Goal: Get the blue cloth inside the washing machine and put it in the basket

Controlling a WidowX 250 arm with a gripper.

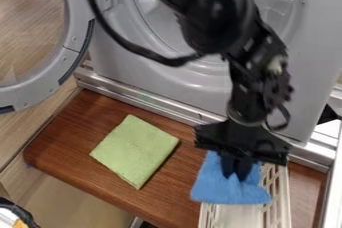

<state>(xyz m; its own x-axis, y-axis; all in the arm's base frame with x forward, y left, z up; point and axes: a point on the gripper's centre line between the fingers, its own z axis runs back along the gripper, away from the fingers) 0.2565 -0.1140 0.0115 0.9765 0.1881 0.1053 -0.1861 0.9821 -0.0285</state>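
Behind the gripper's (236, 174) fingers (228, 166) was standing the washing machine (180, 84), cut off above; left of them lay the green cloth (135, 149); they were clamping the blue cloth (224, 191), which hid partly the basket (284, 194) under them.

Two cloths are shown: one blue cloth (230, 190) at the gripper (236, 173), one green cloth (135, 149) beside it. One basket (284, 194) is seen below, one washing machine (167, 86) behind.
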